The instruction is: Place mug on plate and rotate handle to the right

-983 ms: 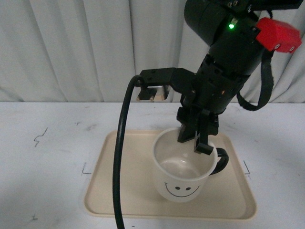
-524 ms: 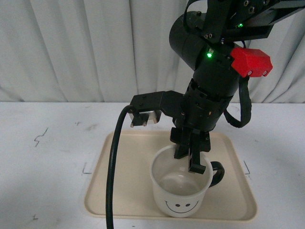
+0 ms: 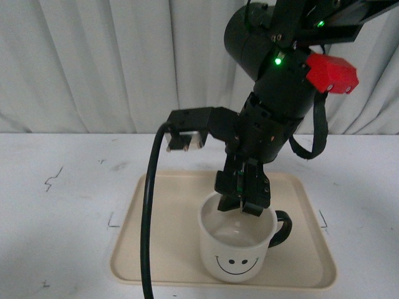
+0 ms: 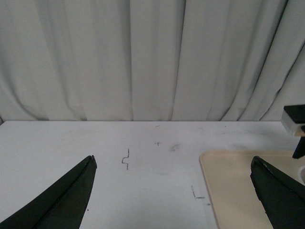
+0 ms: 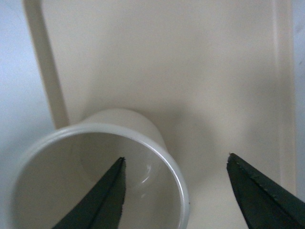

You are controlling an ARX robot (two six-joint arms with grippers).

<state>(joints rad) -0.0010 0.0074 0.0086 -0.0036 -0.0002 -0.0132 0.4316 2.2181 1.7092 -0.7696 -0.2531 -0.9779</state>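
Nearest the front camera stands the mug (image 3: 237, 249), upright on the plate (image 3: 156, 249). Its smiley face (image 3: 237, 265) is turned toward the camera and the handle (image 3: 283, 228) sticks out on the mug's right side. Judged from that, both halves of the task look done, and the step in hand is to let go and get clear.

Just above the mug's far rim hangs the right gripper (image 3: 243, 204), jaws apart. The right wrist view shows one finger (image 5: 102, 202) over the mug's mouth and the other beyond the mug's wall, over bare plate — neither seems to press the rim. To do this well, I would lift straight up from the mug until both tips clear the rim, and only then swing away. Any sideways drift could hook the inner finger on the wall and drag or twist the mug, spoiling the handle's heading. The black cable (image 3: 146, 237) hanging to the mug's left should be kept off it too. Behind the mug lie the plate's far rim, the white table (image 3: 62, 205) and the curtain (image 3: 93, 62).

The left gripper (image 4: 172, 159) is spread wide and empty, well apart from the mug over bare table.

Hard to make out: the right gripper covers part of the mug's far rim in the front view, the handle is absent from the right wrist view, and how close the inner finger sits to the mug's wall I cannot tell.
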